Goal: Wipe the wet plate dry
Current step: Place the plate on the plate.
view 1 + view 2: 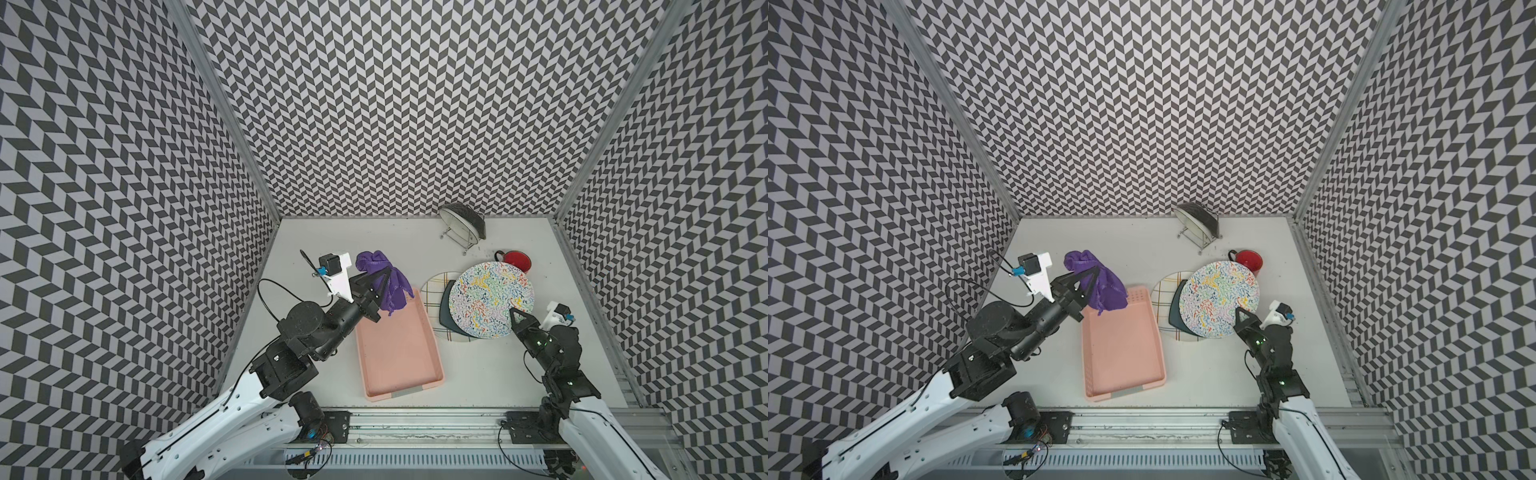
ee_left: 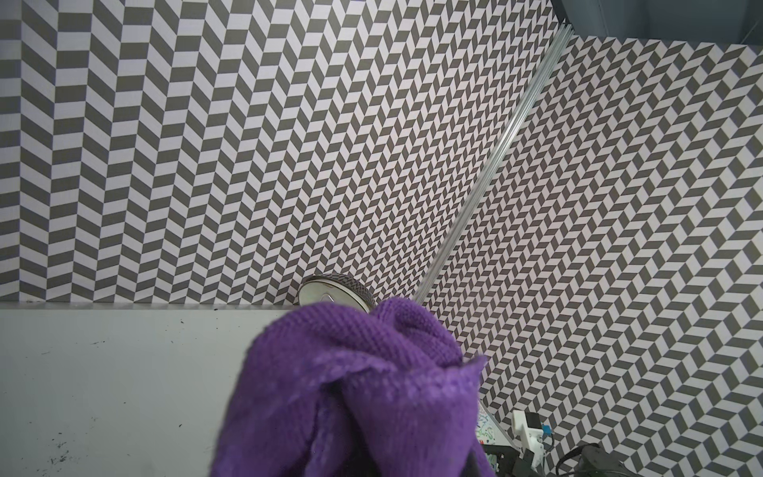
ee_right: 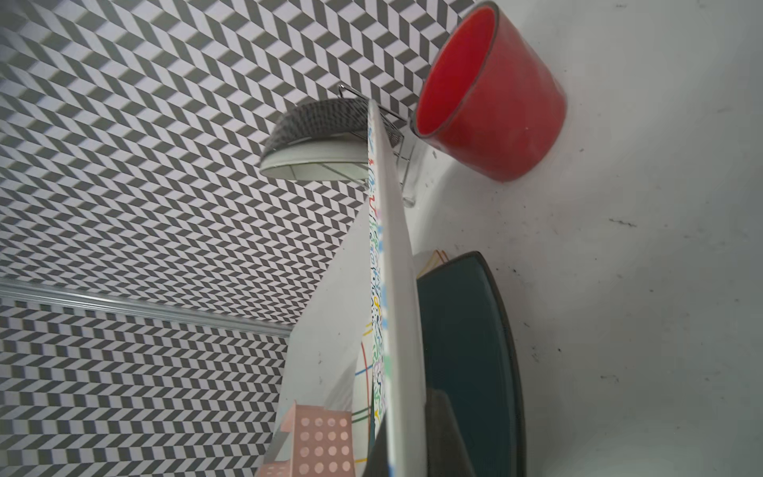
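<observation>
The purple cloth (image 1: 395, 286) is pinched in the closed left fingers (image 1: 372, 279), over the far end of the pink tray (image 1: 399, 353). The patterned plate (image 1: 490, 301) is clamped at its near rim by the closed right fingers (image 1: 520, 319), just right of the tray.

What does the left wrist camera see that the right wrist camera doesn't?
Only the left wrist view: the purple cloth, bunched up close. Only the right wrist view: the red cup, the pink tray and the dark teal plate. Both: the bowl, the squiggly plate (barely, in the left one), the table, the zigzag walls.
</observation>
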`<state>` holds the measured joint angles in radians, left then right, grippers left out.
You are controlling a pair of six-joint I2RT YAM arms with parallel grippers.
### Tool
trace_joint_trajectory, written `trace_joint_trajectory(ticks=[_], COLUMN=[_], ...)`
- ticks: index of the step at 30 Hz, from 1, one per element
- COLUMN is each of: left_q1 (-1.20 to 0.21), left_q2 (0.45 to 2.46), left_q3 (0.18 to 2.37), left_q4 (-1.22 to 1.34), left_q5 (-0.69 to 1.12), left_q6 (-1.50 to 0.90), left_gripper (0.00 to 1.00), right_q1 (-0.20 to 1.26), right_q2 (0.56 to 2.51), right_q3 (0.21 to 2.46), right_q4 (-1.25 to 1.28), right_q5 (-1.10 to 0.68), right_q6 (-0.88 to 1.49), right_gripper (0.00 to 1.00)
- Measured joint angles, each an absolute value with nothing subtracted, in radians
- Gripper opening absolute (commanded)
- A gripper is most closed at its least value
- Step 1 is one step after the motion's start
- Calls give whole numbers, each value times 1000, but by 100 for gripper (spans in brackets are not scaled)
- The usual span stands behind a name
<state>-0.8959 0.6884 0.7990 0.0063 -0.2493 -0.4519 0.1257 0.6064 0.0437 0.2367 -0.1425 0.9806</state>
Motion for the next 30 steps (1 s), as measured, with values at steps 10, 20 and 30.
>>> trace_joint_trajectory(ticks=[10,20,30], left_q1=[-893,-844,-638], left_q2=[715,749,931], left_q3=[799,801,907], left_q4=[5,3,-35], left_q5=[-248,-253,-274], left_q6=[-450,-440,-380], left_gripper=[0,0,0], right_q1=[119,119,119], right_q2=[944,1073,665], right_q3=[33,4,4], right_q4=[568,628,259], right_q5=[-312,-355,-246], right_q6=[1014,977,913], right_gripper=[2,36,88])
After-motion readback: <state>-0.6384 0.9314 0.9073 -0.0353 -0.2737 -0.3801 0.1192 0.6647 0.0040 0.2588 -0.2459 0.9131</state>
